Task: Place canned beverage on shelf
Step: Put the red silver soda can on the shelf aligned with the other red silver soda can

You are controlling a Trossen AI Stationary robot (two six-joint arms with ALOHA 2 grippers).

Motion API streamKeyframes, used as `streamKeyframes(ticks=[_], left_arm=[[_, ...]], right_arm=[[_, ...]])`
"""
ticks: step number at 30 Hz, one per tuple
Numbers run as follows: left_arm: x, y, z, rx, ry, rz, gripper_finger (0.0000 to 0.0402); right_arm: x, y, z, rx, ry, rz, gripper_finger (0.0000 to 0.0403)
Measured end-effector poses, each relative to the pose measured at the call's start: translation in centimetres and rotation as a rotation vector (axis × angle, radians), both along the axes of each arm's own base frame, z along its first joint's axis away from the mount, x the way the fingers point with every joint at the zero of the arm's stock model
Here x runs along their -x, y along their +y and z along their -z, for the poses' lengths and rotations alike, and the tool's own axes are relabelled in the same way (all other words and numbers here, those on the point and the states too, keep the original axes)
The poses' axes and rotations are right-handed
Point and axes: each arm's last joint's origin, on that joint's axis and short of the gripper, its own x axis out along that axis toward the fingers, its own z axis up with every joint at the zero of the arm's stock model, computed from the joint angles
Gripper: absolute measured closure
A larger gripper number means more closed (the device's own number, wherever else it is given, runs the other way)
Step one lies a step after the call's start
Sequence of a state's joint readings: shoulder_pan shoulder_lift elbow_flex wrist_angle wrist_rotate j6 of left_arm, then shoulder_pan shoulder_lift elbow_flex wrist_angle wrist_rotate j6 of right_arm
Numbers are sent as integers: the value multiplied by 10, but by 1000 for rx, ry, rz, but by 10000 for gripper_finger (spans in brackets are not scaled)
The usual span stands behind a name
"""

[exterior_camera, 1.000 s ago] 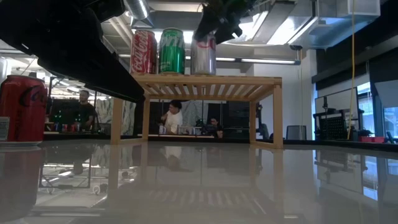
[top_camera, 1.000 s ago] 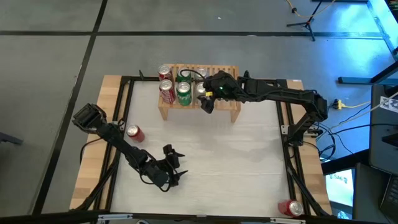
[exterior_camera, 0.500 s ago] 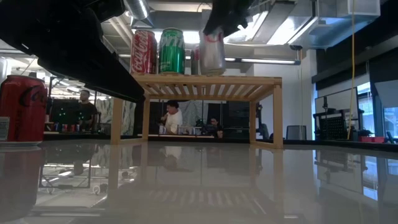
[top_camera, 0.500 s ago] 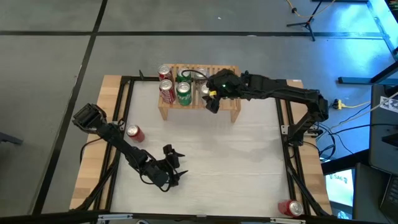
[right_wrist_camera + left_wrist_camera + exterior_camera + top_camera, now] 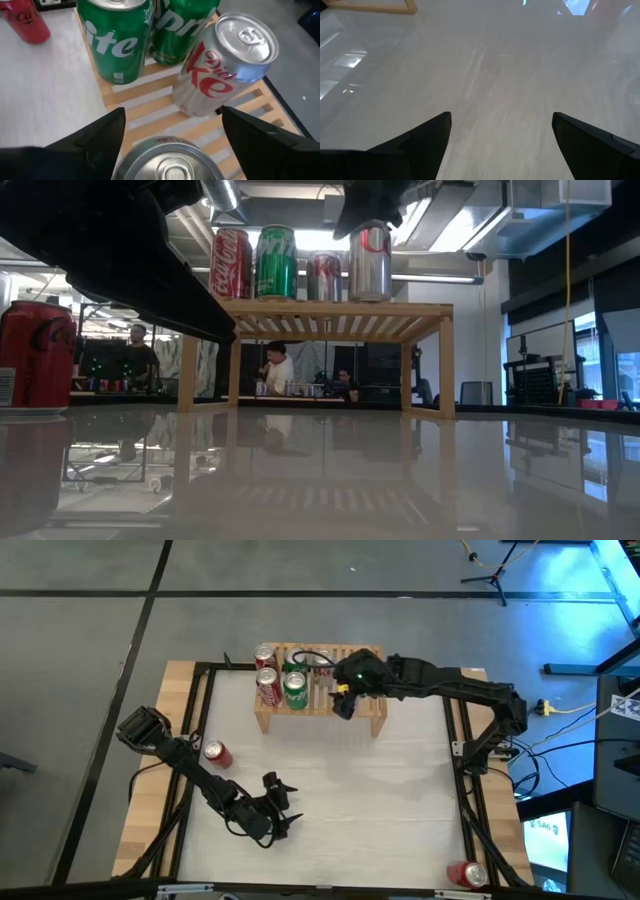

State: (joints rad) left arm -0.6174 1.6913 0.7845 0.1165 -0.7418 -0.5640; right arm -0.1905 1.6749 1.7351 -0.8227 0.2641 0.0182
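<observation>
right gripper [image 5: 368, 218] over shelf [image 5: 330, 307], fingers wide around silver can [image 5: 369, 260]; grip or release — cannot tell. can upright on slats, beside second silver can [image 5: 323, 277]. step: let go clean, lift straight up, no nudge to neighbours (tight row). left gripper [image 5: 500, 145] spread, empty, low over table [image 5: 520, 60]. right wrist view alone shows can top between fingers; low view alone shows base on slats.
</observation>
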Motion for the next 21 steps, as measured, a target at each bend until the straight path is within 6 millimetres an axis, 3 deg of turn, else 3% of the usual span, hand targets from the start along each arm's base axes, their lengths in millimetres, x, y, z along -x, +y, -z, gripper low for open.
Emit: streamKeyframes(ticks=[3, 11, 14, 21], left_arm=[[0, 0, 0, -1, 0, 1, 65], [0, 0, 0, -22, 1, 12, 65], [0, 0, 0, -20, 1, 13, 65], [-1, -1, -1, -13, -6, 14, 65]], right_arm=[[5, 1, -7, 15, 6, 4, 84], [32, 12, -57, -2, 6, 2, 86], [44, 21, -58, -35, 63, 7, 86], [60, 44, -26, 2, 265, 65, 86]])
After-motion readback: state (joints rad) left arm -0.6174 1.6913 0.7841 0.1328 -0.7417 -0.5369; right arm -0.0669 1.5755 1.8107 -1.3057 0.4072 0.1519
